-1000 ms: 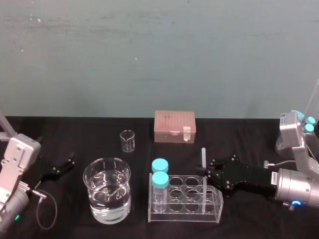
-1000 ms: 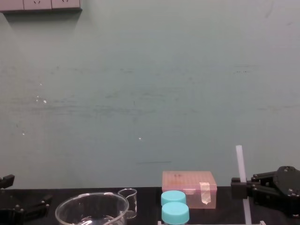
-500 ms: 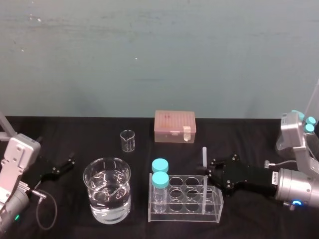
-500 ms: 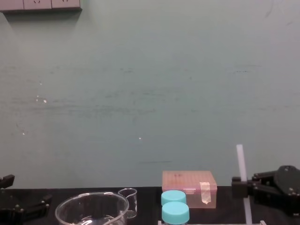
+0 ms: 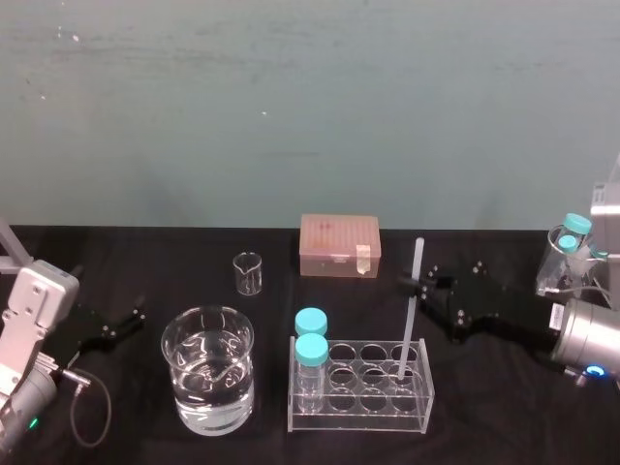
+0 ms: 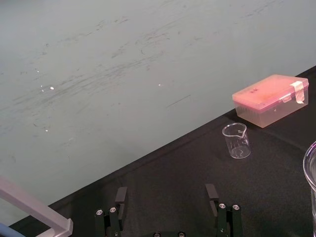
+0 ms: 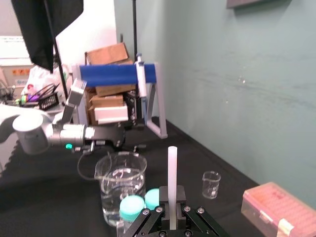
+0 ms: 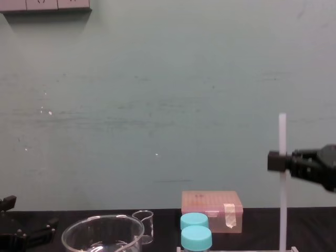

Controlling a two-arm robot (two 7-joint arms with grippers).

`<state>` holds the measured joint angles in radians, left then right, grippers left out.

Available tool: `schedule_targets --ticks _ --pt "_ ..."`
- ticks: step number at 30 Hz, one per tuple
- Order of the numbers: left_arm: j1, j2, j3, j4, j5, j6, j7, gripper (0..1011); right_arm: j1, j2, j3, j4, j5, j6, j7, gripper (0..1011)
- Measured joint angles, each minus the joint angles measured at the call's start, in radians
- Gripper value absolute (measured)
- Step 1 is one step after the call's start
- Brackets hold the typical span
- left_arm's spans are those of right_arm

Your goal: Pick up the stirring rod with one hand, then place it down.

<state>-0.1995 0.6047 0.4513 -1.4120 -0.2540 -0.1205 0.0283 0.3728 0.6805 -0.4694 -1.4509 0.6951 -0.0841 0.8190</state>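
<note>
- At the counter's right side, near the front edge, the stirring rod (image 5: 411, 320) stands almost upright, its lower end at the right-hand holes of the clear rack (image 5: 426, 399).
- The right gripper (image 5: 418, 285) pinches the rod's upper part between its fingertips, above the rack.
- The left gripper (image 5: 121, 325) rests near the counter's left edge, fingers spread apart.

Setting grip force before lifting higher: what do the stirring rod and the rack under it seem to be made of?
The stirring rod, clamped in the right hand, looks milky white, translucent and matte. It is likely plastic, though frosted glass can't be ruled out. The rack is clear and glossy with flat panels and bright sharp edges, so probably acrylic.
</note>
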Motion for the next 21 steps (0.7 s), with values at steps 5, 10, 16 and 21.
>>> schedule_targets --ticks 5,10,16,21 --pt "0.0 0.0 0.0 0.0 0.0 0.0 0.0 1005 -0.011 0.012 0.033 -0.054 0.033 0.038 -0.041 72" --pt "0.0 0.0 0.0 0.0 0.0 0.0 0.0 1005 -0.018 0.016 0.064 -0.089 0.05 0.064 -0.099 72" --pt "0.0 0.0 0.0 0.0 0.0 0.0 0.0 1005 -0.023 -0.005 0.099 -0.095 0.046 0.07 -0.197 72" --pt "0.0 0.0 0.0 0.0 0.0 0.0 0.0 1005 -0.011 -0.049 0.113 -0.056 0.012 0.065 -0.278 72"
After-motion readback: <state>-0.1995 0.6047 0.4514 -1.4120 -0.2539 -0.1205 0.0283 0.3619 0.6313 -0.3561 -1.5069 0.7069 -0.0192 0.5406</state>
